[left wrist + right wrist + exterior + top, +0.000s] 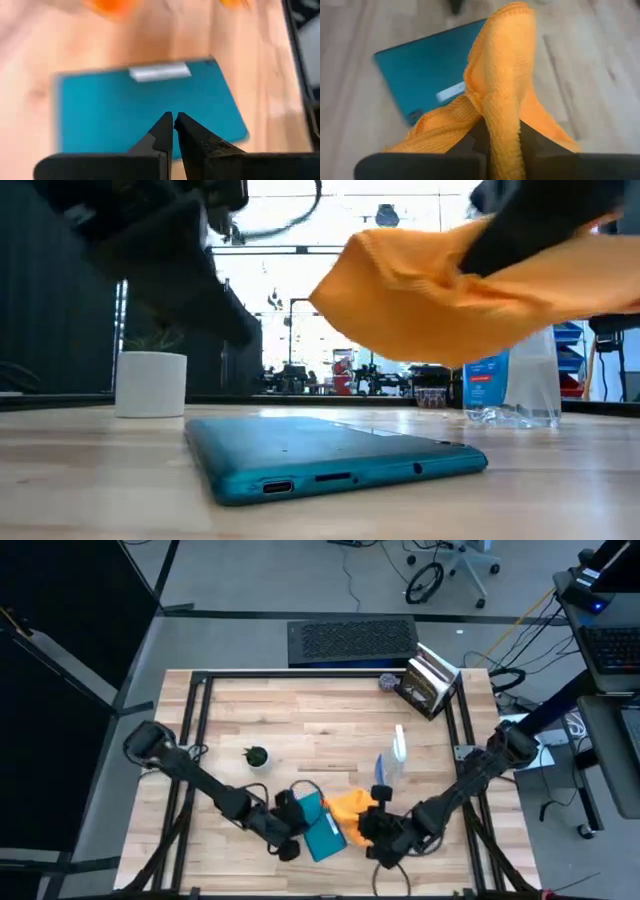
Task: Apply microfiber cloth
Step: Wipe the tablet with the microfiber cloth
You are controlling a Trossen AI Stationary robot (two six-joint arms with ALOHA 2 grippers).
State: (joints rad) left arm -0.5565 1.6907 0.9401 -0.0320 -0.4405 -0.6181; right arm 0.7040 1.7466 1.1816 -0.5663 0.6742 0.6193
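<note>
Two dark arms reach in over the wooden table (250, 710) in your overhead view. Your right gripper (368, 823) holds the microfiber cloth (350, 808), a bright orange bundle bunched just ahead of its fingers. Beside that gripper, toward the other arm, lies the teal tablet (322, 828), face down, with your left gripper (290, 836) over its near corner. Just beyond the cloth stands a clear spray bottle (398, 755). Farther from the left gripper sits a small potted plant (257, 755), and a stack of books (428, 682) rests at the far edge.

From table height, the cloth (440, 290) hangs in the air above the tablet (320, 455), not touching it, pinched from above by the right gripper (520, 225). The white plant pot (150, 383) stands behind the tablet on one side, the spray bottle (510, 385) on the other.

Your left wrist camera shows the left gripper (174, 120) with its two fingers pressed together and nothing between them, hovering over the teal back of the tablet (110, 110).

Your right wrist camera shows the right gripper (500, 132) clamped on a fold of the cloth (500, 85), which drapes forward from the fingers and covers part of the tablet (425, 70) lying ahead.
</note>
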